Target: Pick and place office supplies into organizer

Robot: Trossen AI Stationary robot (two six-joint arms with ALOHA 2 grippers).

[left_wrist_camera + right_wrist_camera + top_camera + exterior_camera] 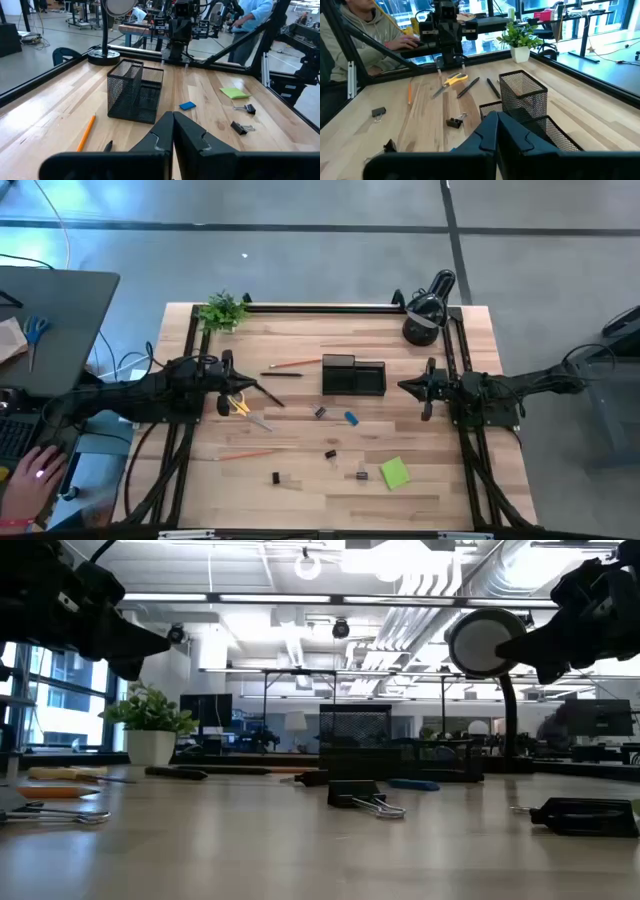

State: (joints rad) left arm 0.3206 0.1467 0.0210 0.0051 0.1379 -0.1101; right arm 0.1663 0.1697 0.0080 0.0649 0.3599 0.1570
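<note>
At the desk's left edge the left gripper (248,381) hovers clenched and empty above the yellow-handled scissors (240,407), with one orange pencil (293,363) and a black pen (284,375) just beyond it and another orange pencil (245,454) nearer the front edge. The black wire-mesh organizer (353,375) stands mid-desk toward the back edge, the small blue block (351,418), black binder clips (330,454) and lime-green sticky-note pad (394,472) scattered in front of it. At the right edge the right gripper (405,387) hangs clenched, holding nothing, near the black domed lamp (424,319) in the back right corner.

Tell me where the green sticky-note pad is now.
In the high view, the sticky-note pad lies on the table's near right part, beside a small black binder clip and nearer than the blue block.
</note>
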